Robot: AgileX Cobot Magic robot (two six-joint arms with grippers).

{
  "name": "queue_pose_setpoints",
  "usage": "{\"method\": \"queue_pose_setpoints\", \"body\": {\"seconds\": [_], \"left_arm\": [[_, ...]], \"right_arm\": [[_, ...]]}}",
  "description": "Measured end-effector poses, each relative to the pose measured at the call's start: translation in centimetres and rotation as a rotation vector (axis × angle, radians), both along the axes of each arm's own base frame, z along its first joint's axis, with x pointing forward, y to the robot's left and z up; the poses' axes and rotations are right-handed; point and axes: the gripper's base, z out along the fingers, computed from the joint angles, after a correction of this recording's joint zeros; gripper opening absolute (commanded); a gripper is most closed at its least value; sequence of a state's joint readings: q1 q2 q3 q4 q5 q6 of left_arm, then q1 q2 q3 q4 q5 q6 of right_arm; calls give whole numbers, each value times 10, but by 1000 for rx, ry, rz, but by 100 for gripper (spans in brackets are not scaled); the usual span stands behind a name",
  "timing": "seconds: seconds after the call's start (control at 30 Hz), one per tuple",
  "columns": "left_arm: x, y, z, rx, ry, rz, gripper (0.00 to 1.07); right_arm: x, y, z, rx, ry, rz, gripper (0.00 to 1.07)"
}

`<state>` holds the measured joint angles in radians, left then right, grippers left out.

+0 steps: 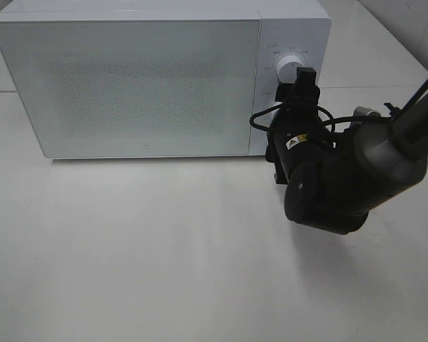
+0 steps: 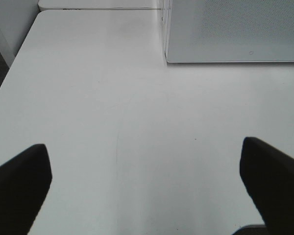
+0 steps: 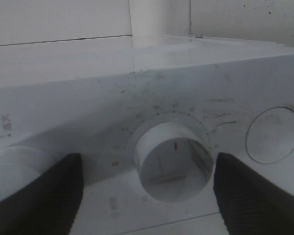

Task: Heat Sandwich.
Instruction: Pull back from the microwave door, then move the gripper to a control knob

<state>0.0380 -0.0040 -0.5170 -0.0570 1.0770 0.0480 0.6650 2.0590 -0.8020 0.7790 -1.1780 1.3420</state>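
The sandwich and its plate are out of view in every frame. The white microwave [image 1: 150,78] stands at the back of the table with its door shut. My right gripper [image 1: 297,92] is at the microwave's control panel, just below the upper dial [image 1: 290,66]. In the right wrist view the right gripper [image 3: 149,196] is open, with one dark finger [image 3: 39,196] on each side of a round white dial [image 3: 174,161] that has a red mark. I cannot tell whether the fingers touch it. My left gripper [image 2: 147,186] is open and empty above bare table.
A second dial [image 3: 14,166] and a round button [image 3: 273,134] flank the dial on the panel. The right arm's black wrist [image 1: 328,178] hangs over the table in front of the panel. The microwave's lower corner [image 2: 196,49] lies ahead of the left gripper.
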Motion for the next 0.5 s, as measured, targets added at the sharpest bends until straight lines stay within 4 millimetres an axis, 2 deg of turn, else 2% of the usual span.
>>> {"method": "queue_pose_setpoints", "body": {"seconds": [0.23, 0.5], "left_arm": [[0, 0, 0, 0, 0, 0, 100], [0, 0, 0, 0, 0, 0, 100]], "right_arm": [[0, 1, 0, -37, 6, 13, 76], [-11, 2, 6, -159, 65, 145, 76]]}}
